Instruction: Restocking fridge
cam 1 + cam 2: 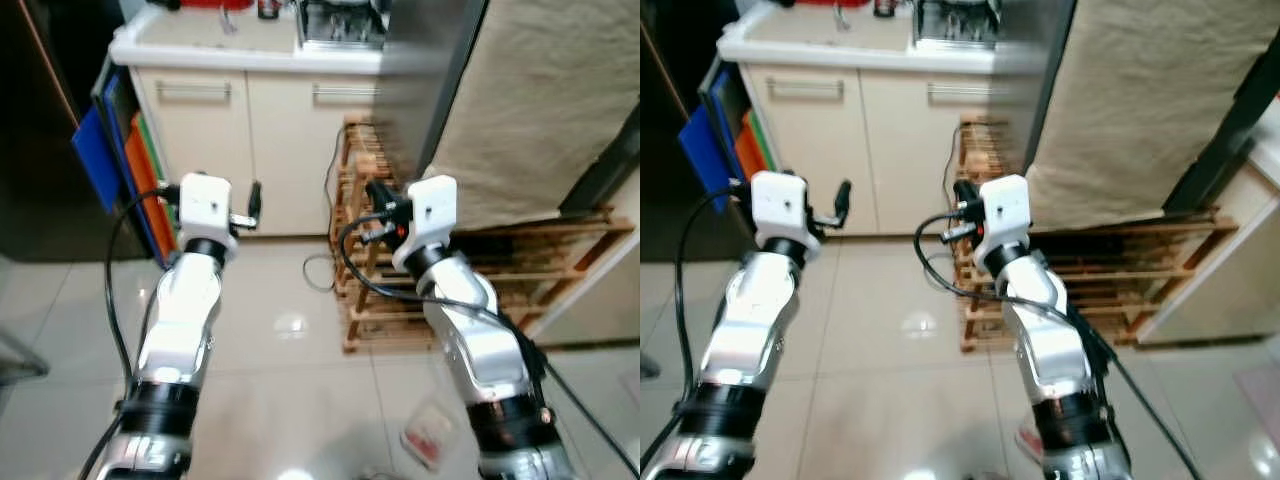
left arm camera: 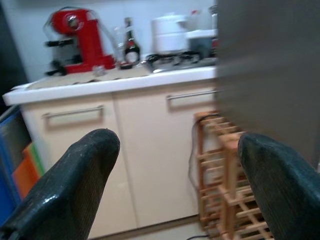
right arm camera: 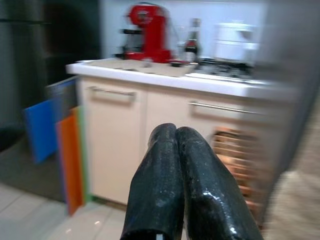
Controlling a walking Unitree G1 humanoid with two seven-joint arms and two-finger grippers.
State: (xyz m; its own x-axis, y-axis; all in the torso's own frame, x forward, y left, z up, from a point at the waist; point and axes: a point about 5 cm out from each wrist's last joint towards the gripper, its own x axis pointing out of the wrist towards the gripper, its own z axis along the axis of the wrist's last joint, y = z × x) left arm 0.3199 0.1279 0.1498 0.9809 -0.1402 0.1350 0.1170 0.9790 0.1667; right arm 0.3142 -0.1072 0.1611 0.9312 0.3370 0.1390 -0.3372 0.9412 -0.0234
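Since nothing is picked up yet, I carry the left end effector point(image 2: 172, 190) spread wide and the right end effector point(image 3: 178, 150) pinched empty, both raised toward the cream two-door cabinet point(image 1: 250, 140) under the white desk point(image 1: 200, 48).

A glossy tiled floor point(image 1: 270, 350) is seen beneath an unpainted wooden rack point(image 1: 400, 300); coarse beige cloth point(image 1: 540, 100) is draped above it; the cabinet handles point(image 2: 72, 112) are brushed metal; the left pincer point(image 2: 175, 190) fingers point(image 2: 70, 190) are finely textured black

Bright indoor light, floor glare, slight blur.
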